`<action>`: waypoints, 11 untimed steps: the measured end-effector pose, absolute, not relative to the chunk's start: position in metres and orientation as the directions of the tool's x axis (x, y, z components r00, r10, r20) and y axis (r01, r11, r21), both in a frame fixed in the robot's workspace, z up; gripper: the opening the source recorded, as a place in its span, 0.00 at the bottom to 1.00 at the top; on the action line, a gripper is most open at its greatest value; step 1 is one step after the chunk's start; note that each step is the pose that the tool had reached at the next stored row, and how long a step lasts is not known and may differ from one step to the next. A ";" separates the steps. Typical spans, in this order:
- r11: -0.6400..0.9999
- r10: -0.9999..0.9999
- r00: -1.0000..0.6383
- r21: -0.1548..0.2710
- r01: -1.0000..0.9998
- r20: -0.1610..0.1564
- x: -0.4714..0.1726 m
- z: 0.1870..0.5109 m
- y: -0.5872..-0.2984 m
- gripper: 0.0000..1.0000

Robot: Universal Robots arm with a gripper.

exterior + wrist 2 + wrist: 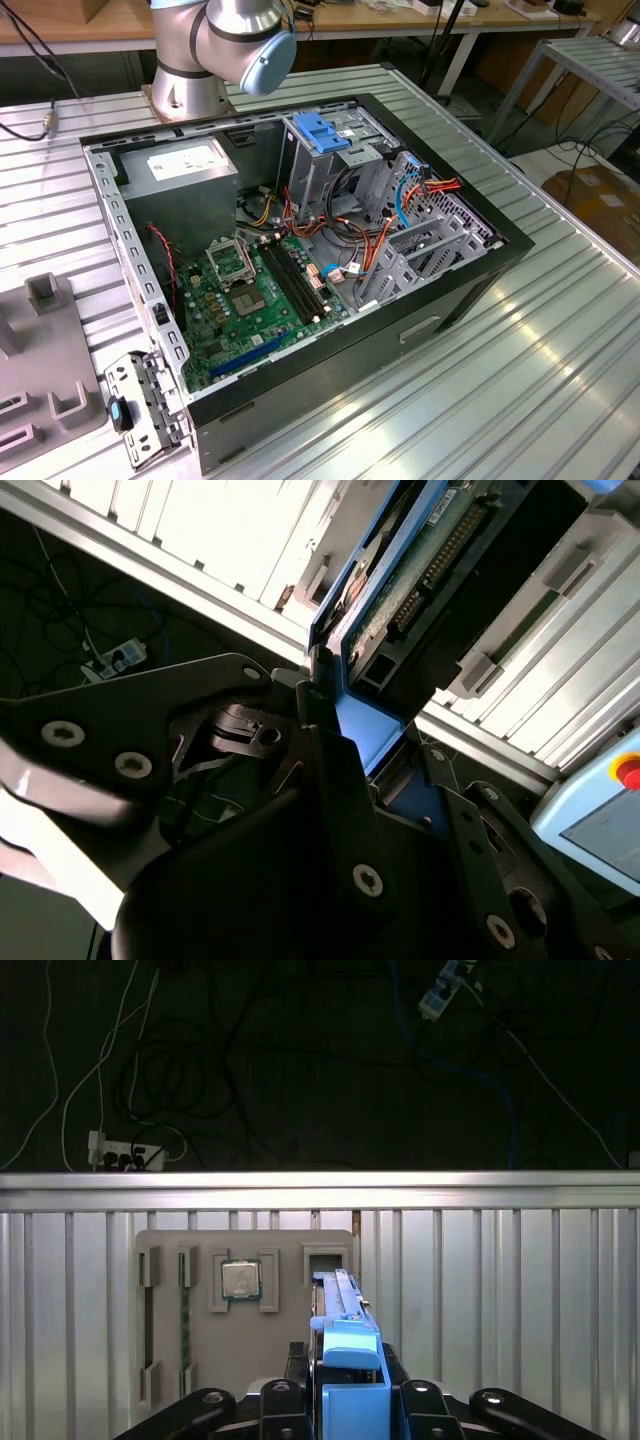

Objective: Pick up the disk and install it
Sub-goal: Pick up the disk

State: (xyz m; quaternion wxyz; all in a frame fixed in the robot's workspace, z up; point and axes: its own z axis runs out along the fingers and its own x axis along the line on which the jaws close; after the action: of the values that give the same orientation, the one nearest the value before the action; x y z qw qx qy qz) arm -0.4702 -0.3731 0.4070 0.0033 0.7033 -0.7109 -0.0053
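Observation:
In both wrist views my gripper is shut on the disk. The disk is a thin slab held on edge, with bright blue carrier rails and a blue tab between the black fingers. In the second wrist view its green circuit-board face and blue rail run away from the fingers. It hangs over the ribbed metal table. The open computer case lies on its side in the exterior view, with a metal drive cage topped by a light-blue latch.
A grey parts fixture below the disk holds a processor chip and a memory stick. The table edge runs past it, with cables and power strips on the dark floor beyond. Motherboard and loose wires fill the case. The arm's base stands behind it.

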 end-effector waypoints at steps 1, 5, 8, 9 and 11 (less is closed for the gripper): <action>0.011 -1.000 -0.011 0.012 -1.000 -0.003 -0.470 0.408 -0.373 0.37; 0.011 -1.000 -0.011 0.012 -1.000 -0.003 -0.470 0.410 -0.373 0.37; 0.011 -1.000 -0.011 0.012 -1.000 -0.003 -0.470 0.412 -0.373 0.37; 0.011 -1.000 -0.011 0.012 -1.000 -0.003 -0.470 0.413 -0.373 0.37; 0.011 -1.000 -0.011 0.012 -1.000 -0.003 -0.470 0.414 -0.373 0.37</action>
State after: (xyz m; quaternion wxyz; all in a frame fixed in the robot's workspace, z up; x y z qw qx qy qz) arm -0.4701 -0.3731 0.4142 0.0033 0.7033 -0.7108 -0.0053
